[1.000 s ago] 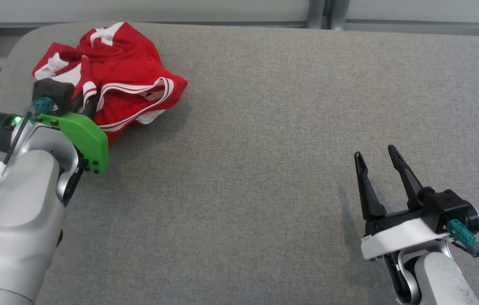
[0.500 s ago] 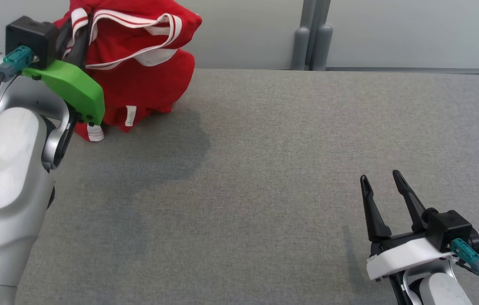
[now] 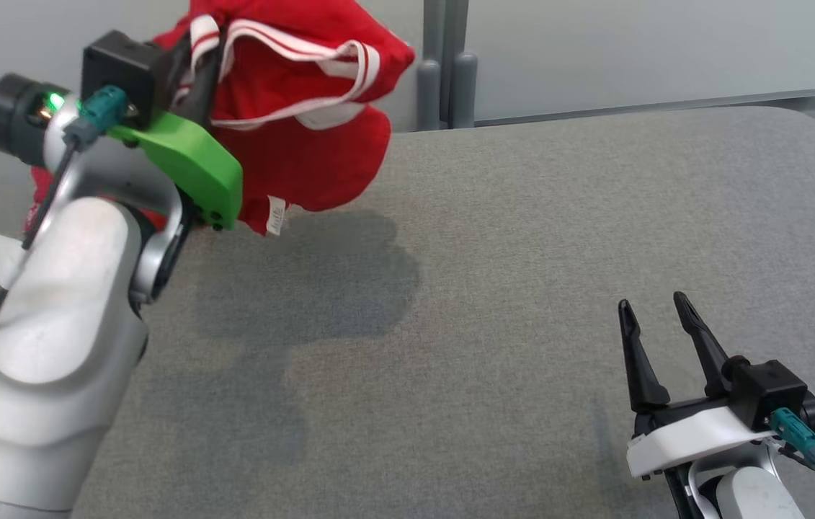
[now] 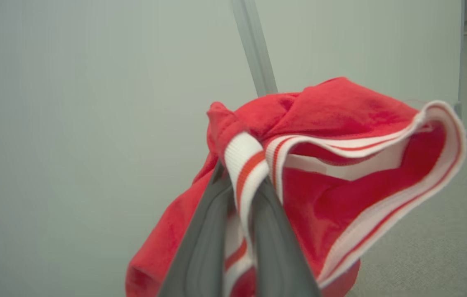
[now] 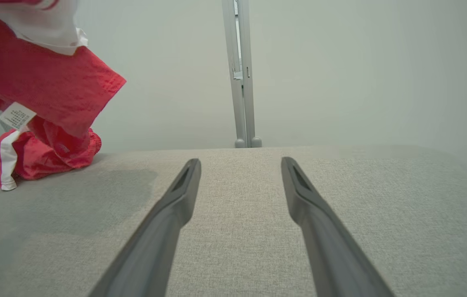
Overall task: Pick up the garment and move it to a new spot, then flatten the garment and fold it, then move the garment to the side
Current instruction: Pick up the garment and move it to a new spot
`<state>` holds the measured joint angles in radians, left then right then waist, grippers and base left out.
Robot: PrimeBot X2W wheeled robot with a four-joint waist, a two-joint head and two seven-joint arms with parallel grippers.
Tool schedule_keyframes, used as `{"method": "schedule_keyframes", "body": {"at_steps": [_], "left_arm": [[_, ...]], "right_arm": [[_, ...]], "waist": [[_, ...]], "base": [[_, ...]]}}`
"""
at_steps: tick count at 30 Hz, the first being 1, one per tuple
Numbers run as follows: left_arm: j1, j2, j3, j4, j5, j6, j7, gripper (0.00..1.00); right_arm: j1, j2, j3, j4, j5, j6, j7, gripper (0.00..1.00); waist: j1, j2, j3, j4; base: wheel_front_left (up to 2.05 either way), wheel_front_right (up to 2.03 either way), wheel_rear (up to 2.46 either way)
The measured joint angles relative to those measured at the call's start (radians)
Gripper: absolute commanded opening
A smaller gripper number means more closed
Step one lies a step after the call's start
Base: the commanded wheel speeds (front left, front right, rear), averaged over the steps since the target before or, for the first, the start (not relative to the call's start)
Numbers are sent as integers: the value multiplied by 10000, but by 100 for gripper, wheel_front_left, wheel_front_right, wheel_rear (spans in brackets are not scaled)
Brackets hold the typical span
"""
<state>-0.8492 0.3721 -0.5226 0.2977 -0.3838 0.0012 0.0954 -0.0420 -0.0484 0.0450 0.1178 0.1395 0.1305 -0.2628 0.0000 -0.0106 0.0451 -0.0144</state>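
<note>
the light i'm getting is bright, flat and even from overhead, so in my head view the lifted garment point(image 3: 292, 108) throws a broad, soft-edged shadow point(image 3: 306, 281) onto the grey table point(image 3: 558, 216) right beneath it, with a fainter patch under the left arm. in the left wrist view the left tool point(image 4: 239, 181) sits so near the lens that its fingers point(image 4: 204, 247) smear out of focus, and the cloth is slightly soft too. the right wrist view keeps the table weave crisp, blurring along the right tool point(image 5: 240, 161) toward the bottom edge.
</note>
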Motion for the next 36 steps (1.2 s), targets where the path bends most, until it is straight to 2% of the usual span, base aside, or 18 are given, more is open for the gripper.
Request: {"method": "schedule_keyframes", "body": {"at_steps": [5,8,9,13,17,20,25,31,32,33,34,35,36], "left_arm": [[965,-656,-387,443,-349,46,-123,0],[1462,-1212,-662,955,-495,81,-384,0],[1712,-1605,-754,1407,-625,111,-631,0],[2048,-2360,-683,2341,-1074,207,-1191,0],[2067,-2869,-631,3212,-1411,155,-1684,0],[1842,-3080,-242,3657,-1988,148,-2291,0],[927,-3181,-25,4541,-2157,426,-2894,0],[351,-3221,-393,5670,-2359,426,-3007,0],[345,-3223,-550,5777,-2464,389,-3007,18],[346,-3223,-752,5845,-2552,355,-3005,43],[347,-3225,-957,5854,-2690,318,-3003,89],[360,-3237,-1150,5829,-2911,280,-3007,100],[360,-3237,-1150,5829,-2911,280,-3007,100]], "right_arm": [[1,2,42,-6,15,0,0,100],[-15,0,67,-21,15,0,0,100],[-61,2,102,-35,15,0,0,100],[-267,2,117,-105,75,0,2,100],[-306,-10,119,-111,75,0,0,100],[-414,-6,219,-117,148,0,0,100],[-460,-10,322,-94,278,0,0,100],[-532,-8,508,-58,428,0,0,100],[-540,-10,525,-58,433,0,0,100],[-541,-10,531,-59,439,0,0,100],[-541,-8,531,-59,443,0,0,100],[-541,-8,522,-59,456,0,0,100],[-541,-8,522,-59,456,0,0,100]], "waist": [[0,0,111,-526],[0,0,242,-810],[0,0,345,-998],[0,0,553,-1414],[0,0,764,-1872],[0,0,924,-2239],[0,0,1190,-2877],[0,0,1514,-3539],[0,0,1566,-3625],[0,0,1621,-3701],[0,0,1679,-3756],[0,0,1741,-3798],[0,0,1741,-3798]], "base": [[0,0,0],[0,0,0],[0,0,0],[0,0,0],[0,0,0],[0,0,0],[0,0,0],[0,0,0],[0,0,0],[0,0,0],[0,0,0],[0,0,0],[0,0,0]]}}
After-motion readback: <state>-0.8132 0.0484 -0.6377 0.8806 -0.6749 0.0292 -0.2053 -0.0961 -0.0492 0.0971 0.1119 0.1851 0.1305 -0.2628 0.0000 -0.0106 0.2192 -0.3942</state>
